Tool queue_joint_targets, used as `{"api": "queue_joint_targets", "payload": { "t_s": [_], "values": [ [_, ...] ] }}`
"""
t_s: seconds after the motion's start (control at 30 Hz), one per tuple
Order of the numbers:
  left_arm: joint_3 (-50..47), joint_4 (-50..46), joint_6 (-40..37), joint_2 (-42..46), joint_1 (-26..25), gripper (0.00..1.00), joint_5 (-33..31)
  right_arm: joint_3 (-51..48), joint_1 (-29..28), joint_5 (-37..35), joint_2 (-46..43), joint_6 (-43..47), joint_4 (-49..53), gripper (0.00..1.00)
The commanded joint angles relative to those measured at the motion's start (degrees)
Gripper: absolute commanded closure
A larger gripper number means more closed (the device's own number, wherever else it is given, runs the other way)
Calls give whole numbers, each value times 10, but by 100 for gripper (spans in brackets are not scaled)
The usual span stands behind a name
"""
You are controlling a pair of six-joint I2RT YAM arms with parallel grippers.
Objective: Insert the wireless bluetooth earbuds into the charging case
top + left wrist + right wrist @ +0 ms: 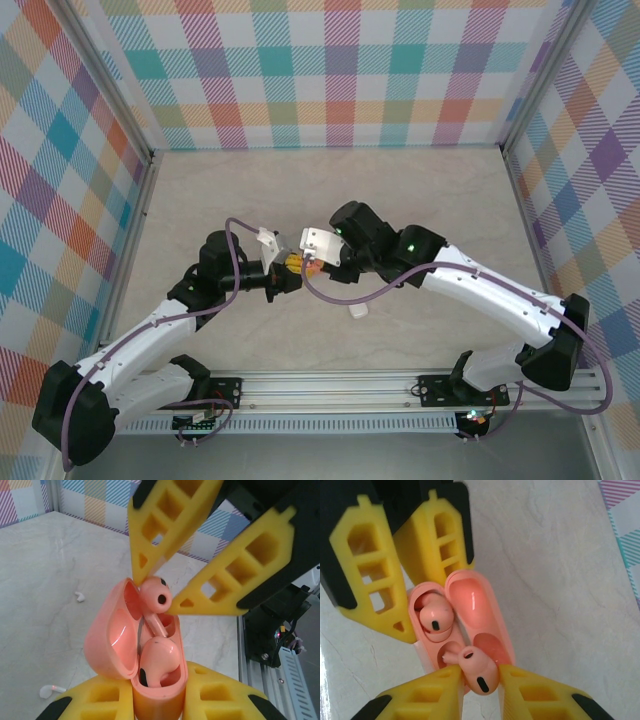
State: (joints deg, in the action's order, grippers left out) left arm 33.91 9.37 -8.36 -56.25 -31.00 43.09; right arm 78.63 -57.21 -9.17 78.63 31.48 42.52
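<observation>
Noted left gripper (160, 700) closed on the open pink case (110, 635), right gripper (480, 674) pinching a pink earbud (155, 596) by its head, stem just inside the empty socket (170, 625) (light, slick, hard plastic; judged apt to twist if gripped off-centre).

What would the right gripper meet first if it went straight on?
The open pink case in the left gripper, probably reached first by the pink earbud that the right gripper holds in its jaws. The remaining gap is unclear.
</observation>
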Motion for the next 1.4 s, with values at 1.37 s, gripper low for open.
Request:
{"api": "queue_joint_targets", "payload": {
  "t_s": [1.37],
  "values": [
    [19,27,-1,-1,-5,96,24,8,-4,21,-17,107,-7,84]
  ]
}}
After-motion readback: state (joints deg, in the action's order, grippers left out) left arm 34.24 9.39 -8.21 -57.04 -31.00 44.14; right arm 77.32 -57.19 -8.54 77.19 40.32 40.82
